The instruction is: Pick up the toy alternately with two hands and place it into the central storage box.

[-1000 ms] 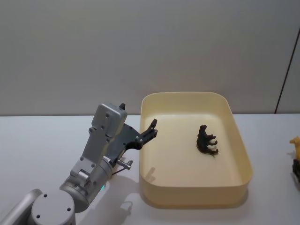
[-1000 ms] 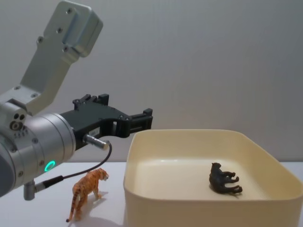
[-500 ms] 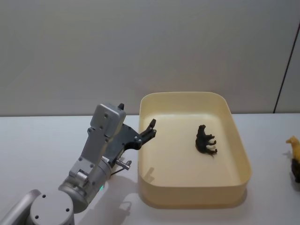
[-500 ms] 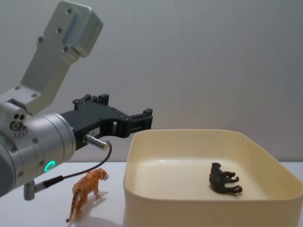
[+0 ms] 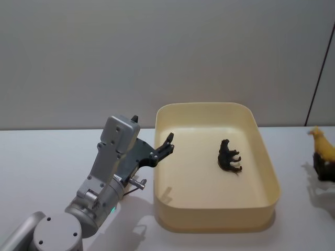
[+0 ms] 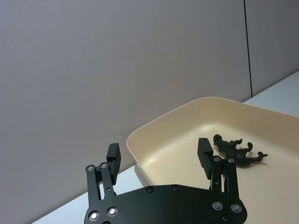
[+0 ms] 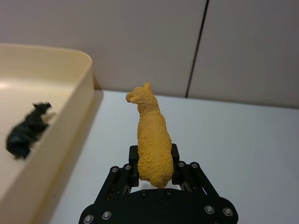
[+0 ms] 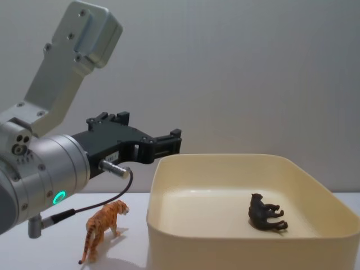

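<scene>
Box cream, holds dark toy lying on its side, right of middle | left gripper spread, empty, above box's left rim, pointing inward | right gripper clamped on alpaca, upright, right of box, clear of it | tiger standing just left of box

Lab-style robot test bench: bare white tabletop, plain grey panelled wall far behind, dark panel seam right.

one storage box, one dark toy animal, one tiger, one alpaca
</scene>
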### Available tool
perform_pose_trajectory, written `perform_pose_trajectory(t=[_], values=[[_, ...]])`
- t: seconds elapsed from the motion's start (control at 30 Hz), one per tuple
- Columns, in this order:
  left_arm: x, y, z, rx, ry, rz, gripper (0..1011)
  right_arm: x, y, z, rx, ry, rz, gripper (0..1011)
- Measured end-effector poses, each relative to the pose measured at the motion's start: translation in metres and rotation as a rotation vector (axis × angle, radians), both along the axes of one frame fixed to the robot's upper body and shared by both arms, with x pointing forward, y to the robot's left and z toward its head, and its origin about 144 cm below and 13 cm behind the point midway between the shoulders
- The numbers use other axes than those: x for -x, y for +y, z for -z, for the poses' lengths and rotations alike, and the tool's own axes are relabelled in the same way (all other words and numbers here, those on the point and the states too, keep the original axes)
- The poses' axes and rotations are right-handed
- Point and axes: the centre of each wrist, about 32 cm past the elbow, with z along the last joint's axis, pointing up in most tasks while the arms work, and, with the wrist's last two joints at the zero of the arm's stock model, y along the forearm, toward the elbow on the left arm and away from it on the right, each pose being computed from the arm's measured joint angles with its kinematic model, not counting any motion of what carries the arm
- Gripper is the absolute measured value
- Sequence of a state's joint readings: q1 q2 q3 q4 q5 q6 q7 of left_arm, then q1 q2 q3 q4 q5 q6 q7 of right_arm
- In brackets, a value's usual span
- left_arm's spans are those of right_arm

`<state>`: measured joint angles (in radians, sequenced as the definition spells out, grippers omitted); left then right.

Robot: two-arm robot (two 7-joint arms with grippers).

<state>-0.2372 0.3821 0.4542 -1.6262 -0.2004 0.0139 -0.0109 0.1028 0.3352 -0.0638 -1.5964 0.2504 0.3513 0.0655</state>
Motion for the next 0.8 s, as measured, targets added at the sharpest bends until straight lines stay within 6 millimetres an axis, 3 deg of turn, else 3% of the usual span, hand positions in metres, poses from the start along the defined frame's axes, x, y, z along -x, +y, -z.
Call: perform_pose_trajectory(t=[0.47, 0.8], values=[[0.000, 0.000, 0.000, 0.000, 0.000, 0.000, 1001, -0.028, 0.033, -0.050, -0.091, -0.093, -0.149, 343], [0.000, 0.000, 0.000, 0.000, 0.000, 0.000, 1001, -0.054, 0.061, -0.061, -0.110, -0.029, -0.242, 343]])
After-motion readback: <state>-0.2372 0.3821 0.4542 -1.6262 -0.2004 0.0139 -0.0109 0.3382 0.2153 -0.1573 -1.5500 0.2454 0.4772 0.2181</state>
